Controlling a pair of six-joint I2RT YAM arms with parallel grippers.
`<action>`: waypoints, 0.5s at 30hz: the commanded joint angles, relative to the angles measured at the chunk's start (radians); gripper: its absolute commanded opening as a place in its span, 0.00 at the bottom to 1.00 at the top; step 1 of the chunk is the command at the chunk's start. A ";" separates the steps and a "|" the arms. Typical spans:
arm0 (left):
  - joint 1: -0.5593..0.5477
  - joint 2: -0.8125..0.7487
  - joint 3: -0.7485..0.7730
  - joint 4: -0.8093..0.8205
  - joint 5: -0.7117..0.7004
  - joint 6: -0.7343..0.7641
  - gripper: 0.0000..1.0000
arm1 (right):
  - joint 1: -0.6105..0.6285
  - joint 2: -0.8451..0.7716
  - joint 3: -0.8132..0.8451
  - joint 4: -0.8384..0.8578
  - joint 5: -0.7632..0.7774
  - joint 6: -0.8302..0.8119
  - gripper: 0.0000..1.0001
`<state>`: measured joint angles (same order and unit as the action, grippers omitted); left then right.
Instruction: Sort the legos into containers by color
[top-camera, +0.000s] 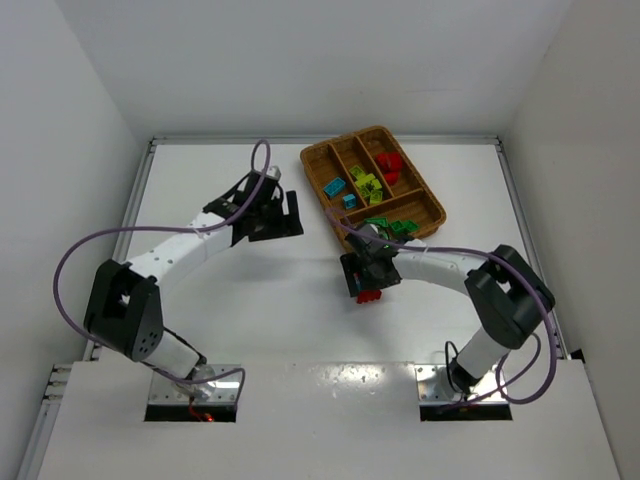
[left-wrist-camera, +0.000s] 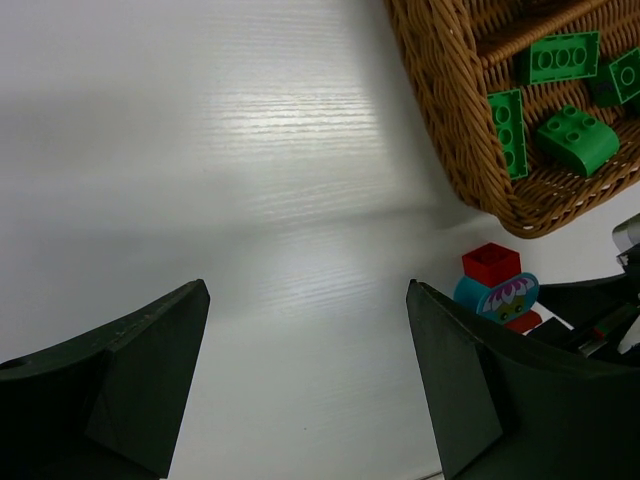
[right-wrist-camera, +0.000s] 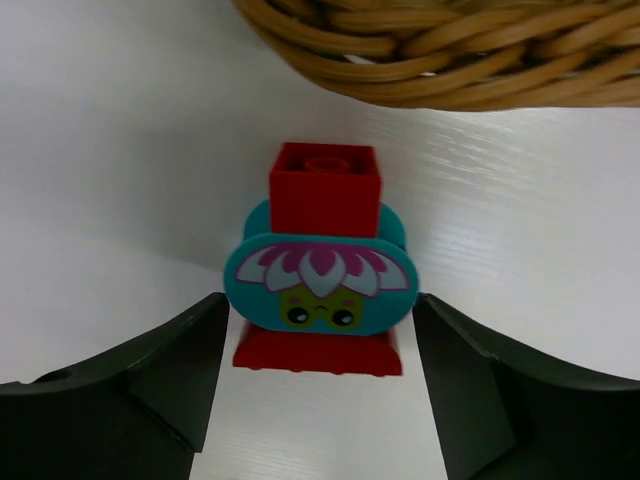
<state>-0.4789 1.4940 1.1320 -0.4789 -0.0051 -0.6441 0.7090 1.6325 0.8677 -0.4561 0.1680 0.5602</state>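
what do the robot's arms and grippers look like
The left arm and right arm both have white links with bulky black joints, and a purple cable loops along each. The left gripper and right gripper are matte black, each with two broad wedge-shaped fingers.

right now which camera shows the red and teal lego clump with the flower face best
The right wrist view: the clump fills the centre, showing red top brick, teal flower-face piece and red base. The left wrist view shows it small beside the wicker tray. The top view shows only a red speck under the right gripper.
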 joint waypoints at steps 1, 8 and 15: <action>-0.009 0.021 -0.026 0.023 0.020 0.001 0.86 | 0.012 0.023 0.014 0.065 -0.079 -0.033 0.74; 0.086 0.087 -0.147 0.203 0.619 0.081 0.86 | 0.021 -0.055 -0.009 0.086 -0.091 -0.052 0.49; 0.082 0.118 -0.254 0.423 0.985 0.017 0.89 | 0.030 -0.275 -0.122 0.138 -0.113 -0.098 0.49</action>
<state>-0.3866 1.6104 0.8936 -0.2207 0.7364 -0.6003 0.7292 1.4635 0.7807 -0.3855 0.0864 0.4984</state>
